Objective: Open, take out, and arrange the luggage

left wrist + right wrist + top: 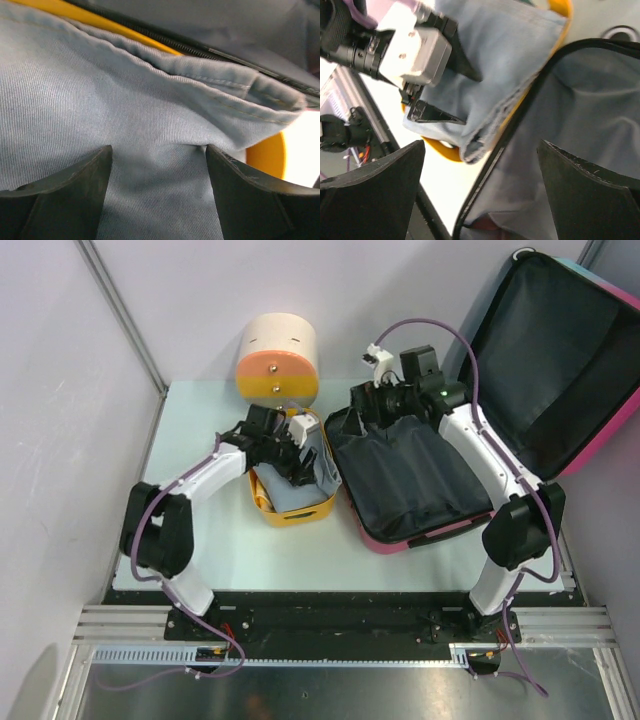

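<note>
The luggage lies open on the table's right side, its black-lined base [415, 480] in front and its lid [550, 360] propped up behind. A grey-blue cloth [305, 485] fills the yellow basket [290, 512] next to it. My left gripper [295, 465] stands open over that cloth [125, 100], the fabric spread under its fingers [159, 170]. My right gripper [345, 420] hangs open above the luggage's left zip edge [520, 120], nothing between its fingers [481, 145]. The right wrist view shows the left gripper [457, 92] resting on the cloth [505, 60].
A cream, orange and yellow round drawer box [277, 360] stands at the back of the table. The basket's rim [267, 155] nearly touches the luggage's side [250, 30]. Pale tabletop [200, 540] stretches to the left and front of the basket.
</note>
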Available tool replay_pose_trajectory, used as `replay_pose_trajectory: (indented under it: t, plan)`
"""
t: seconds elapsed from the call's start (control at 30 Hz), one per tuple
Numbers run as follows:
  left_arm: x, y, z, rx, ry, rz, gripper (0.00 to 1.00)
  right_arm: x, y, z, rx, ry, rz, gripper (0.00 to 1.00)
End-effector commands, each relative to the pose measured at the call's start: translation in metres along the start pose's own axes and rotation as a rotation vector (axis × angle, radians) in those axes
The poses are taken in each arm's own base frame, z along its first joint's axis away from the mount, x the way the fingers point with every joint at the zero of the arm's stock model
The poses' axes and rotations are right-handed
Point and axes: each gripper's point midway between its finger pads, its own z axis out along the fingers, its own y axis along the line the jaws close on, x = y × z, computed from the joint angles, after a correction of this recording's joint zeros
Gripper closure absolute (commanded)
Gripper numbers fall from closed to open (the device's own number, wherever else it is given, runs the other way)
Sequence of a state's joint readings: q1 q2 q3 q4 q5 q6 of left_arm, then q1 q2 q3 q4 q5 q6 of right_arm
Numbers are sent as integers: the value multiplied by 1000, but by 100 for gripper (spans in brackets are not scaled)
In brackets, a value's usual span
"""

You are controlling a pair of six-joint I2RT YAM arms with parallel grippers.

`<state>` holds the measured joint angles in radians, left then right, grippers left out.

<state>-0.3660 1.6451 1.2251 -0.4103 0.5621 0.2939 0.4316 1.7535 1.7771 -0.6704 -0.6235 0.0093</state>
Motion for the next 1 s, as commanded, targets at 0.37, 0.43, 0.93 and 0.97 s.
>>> replay_pose_trajectory:
  t: [0.37, 0.43, 0.93, 0.97]
  plan:
    - [126, 32, -14, -8, 391, 187, 17, 6, -49, -16, 135, -16, -12, 1]
    - [137, 49, -30, -17, 414, 168, 18, 5, -50, -16, 136, -18, -13, 1]
    - [176, 196, -139, -195, 477, 254, 19, 2, -55, -13, 144, -16, -14, 1]
    - [172, 201, -141, -195, 446, 263, 19, 3, -54, -12, 141, -14, -9, 1]
